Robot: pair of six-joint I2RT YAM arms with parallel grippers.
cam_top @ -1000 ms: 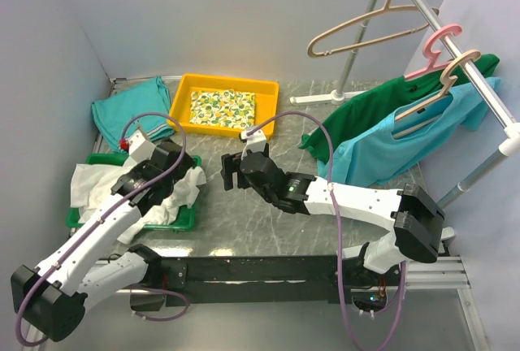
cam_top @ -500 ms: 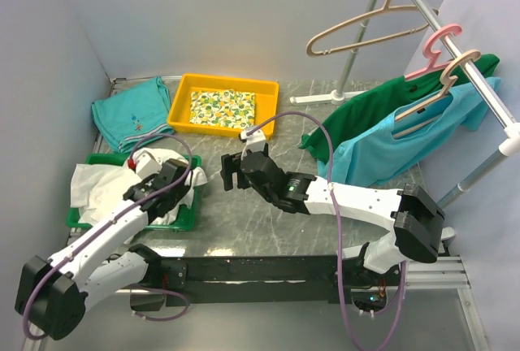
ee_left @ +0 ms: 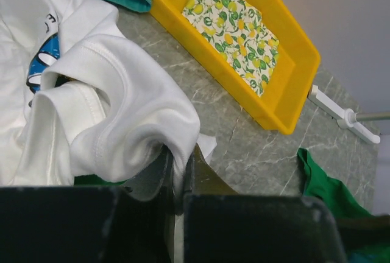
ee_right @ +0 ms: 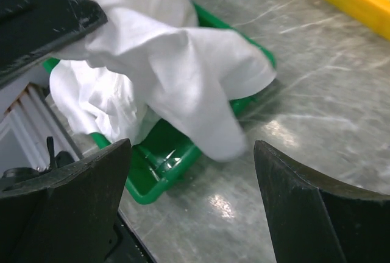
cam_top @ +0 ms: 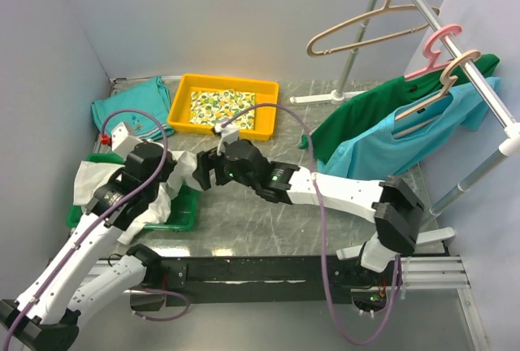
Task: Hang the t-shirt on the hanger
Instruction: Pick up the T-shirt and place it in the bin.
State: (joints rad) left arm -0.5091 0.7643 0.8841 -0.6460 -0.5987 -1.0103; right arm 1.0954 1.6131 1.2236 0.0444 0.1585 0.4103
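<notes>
The white t-shirt lies bunched in the green tray, a bit of blue print showing in the left wrist view. My left gripper is shut on a fold of the t-shirt and holds it up over the tray's right end. My right gripper stands open just right of that raised fold, high over the table, with nothing between its fingers. From above the two grippers, left and right, are close together. The beige hanger hangs empty on the rack at the back right.
A yellow tray with a lemon-print cloth sits behind the grippers, and a folded teal shirt lies to its left. On the rack, a pink hanger bears a green shirt and a tan hanger a light blue shirt.
My left gripper has shut on the t-shirt and lifted a fold of it. My right gripper, still open, has moved left up to that fold.
</notes>
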